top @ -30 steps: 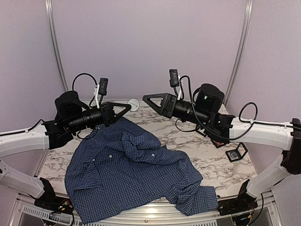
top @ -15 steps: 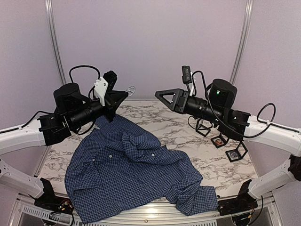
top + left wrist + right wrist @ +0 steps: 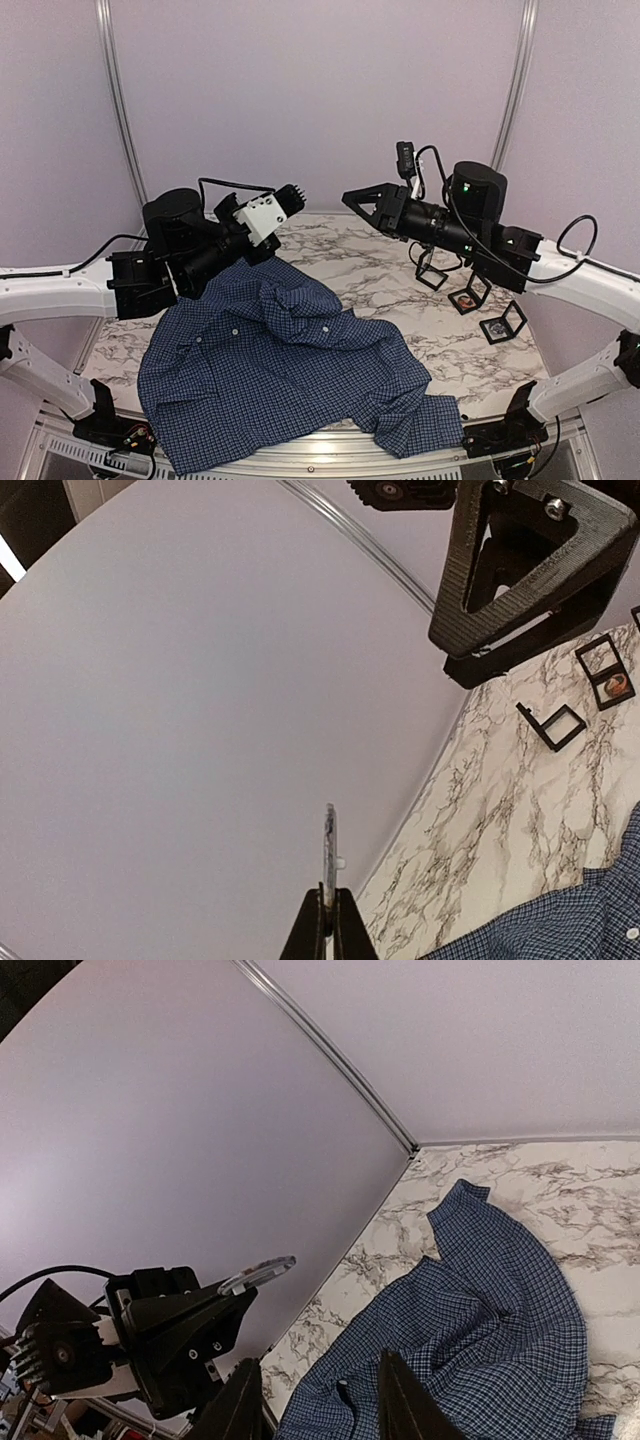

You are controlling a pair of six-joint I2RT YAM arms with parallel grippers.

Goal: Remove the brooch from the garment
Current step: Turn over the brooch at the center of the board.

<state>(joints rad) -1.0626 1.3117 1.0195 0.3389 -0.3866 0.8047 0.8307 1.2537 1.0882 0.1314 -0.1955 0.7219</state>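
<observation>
The garment (image 3: 270, 350), a dark blue checked shirt, lies crumpled on the marble table (image 3: 390, 270); it also shows as the checked cloth (image 3: 480, 1330) in the right wrist view. My left gripper (image 3: 330, 910) is shut on the brooch (image 3: 329, 845), a thin pale disc seen edge-on with a small peg on one face. It hangs in the air above the table's back left, clear of the shirt. The same brooch (image 3: 258, 1274) sits at the left gripper's tip in the right wrist view. My right gripper (image 3: 352, 196) hovers open over the back of the table, facing the left one, with nothing between its fingers (image 3: 400, 1405).
Three small black frames stand on the table's right side: an empty one (image 3: 432, 272), one with an orange piece (image 3: 470, 298) and one with a bluish piece (image 3: 503, 325). The lilac wall (image 3: 320, 100) closes the back. The shirt's hem reaches the near table edge.
My left gripper has rolled over and shifted right, carrying the disc higher off the shirt. The right gripper has pulled back to the right and risen a little.
</observation>
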